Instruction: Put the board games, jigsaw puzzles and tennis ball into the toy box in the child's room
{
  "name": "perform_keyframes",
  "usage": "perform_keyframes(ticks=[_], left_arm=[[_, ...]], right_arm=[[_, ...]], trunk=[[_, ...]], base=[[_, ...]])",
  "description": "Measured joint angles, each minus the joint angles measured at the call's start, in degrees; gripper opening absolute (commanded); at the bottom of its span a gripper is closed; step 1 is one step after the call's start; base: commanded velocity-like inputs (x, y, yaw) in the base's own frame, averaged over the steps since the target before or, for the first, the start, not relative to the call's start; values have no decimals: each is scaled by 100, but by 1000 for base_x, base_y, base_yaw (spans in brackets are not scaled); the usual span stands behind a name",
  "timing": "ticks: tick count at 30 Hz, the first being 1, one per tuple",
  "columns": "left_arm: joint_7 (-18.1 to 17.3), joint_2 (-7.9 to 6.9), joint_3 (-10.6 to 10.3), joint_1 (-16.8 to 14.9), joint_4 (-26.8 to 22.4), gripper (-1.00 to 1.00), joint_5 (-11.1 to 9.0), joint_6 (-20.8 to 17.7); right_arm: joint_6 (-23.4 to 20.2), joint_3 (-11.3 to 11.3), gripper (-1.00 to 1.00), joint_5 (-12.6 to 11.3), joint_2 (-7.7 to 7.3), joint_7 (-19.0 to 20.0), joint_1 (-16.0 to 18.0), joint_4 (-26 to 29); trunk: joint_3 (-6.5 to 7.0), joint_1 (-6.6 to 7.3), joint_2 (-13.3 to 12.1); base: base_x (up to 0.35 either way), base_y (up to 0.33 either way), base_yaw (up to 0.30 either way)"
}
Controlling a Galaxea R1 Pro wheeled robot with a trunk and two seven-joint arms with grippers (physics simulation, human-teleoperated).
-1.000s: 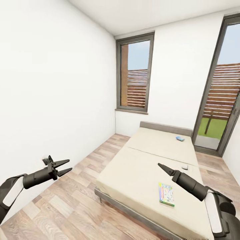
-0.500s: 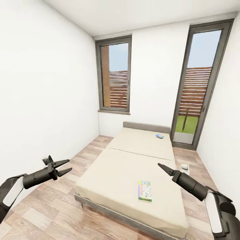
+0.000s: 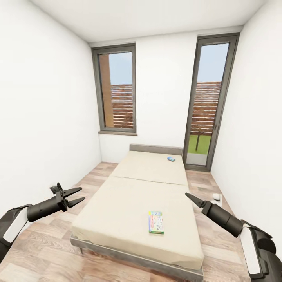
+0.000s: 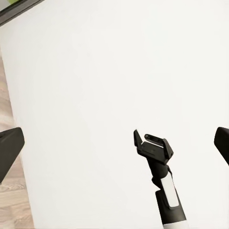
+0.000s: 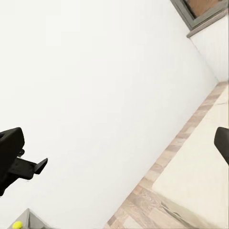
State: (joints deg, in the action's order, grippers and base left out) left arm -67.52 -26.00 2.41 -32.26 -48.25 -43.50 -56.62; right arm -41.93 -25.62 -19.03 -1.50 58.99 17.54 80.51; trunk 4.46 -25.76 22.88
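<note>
Two board games are seen on the bed [image 3: 129,196]: a multicolour box [image 3: 156,222] near its foot and a small blue box [image 3: 171,159] by the headboard. The left end effector [image 3: 77,195] is held open and empty above the floor, while the right end effector [image 3: 188,195] is raised empty beside the bed; its opening cannot be told.

Open left tool [image 4: 114,143] facing white wall [image 4: 95,71]; right tool [image 4: 152,149] beyond.

My left gripper [image 3: 77,196] is matte black, with two slim pointed fingers [image 3: 73,191] and a small bracket behind them. My right gripper [image 3: 192,198] tapers to a dark point. Behind each sits a round dark-grey forearm, then a white panel edged in black.
</note>
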Motion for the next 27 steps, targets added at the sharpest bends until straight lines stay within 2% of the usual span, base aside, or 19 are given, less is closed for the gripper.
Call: perform_keyframes(ticks=[10,19,27], left_arm=[[1,4,-1,1,6,100,1,0],[2,2,1,2,6,100,0,0],[2,7,-2,2,6,100,0,0]], right_arm=[[1,-31,100,1,0,-5,1,-33],[1,-159,100,16,9,-7,1,-32],[1,-188,100,12,4,-9,1,-29]], trunk=[[29,2,1],[31,1,0],[31,0,0]], base=[[83,48,-234],[175,94,-22],[34,8,-1]])
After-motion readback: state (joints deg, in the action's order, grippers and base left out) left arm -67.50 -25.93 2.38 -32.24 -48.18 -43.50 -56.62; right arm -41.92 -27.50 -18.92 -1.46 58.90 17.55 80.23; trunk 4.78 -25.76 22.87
